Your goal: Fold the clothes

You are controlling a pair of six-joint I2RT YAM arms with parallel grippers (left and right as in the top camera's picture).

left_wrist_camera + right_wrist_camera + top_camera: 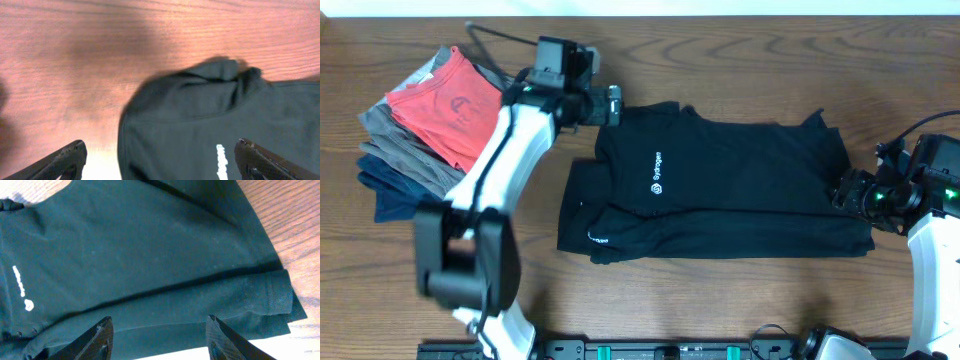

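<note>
The black shirt point(720, 185) lies partly folded lengthwise in the middle of the table, with its white round logo and lettering point(657, 172) facing up near its left end and a small white mark point(597, 238) at the lower left. My left gripper point(613, 105) is open and empty, just above the shirt's upper left corner point(200, 115). My right gripper point(842, 190) is open and empty at the shirt's right edge, over the folded fabric point(150, 265); its fingertips point(159, 322) hover well above it.
A stack of folded clothes stands at the left: a red tee point(445, 100) on top, grey and navy garments point(395, 165) beneath. The wooden table point(720, 60) shows around the shirt. A black rail point(660, 350) runs along the front edge.
</note>
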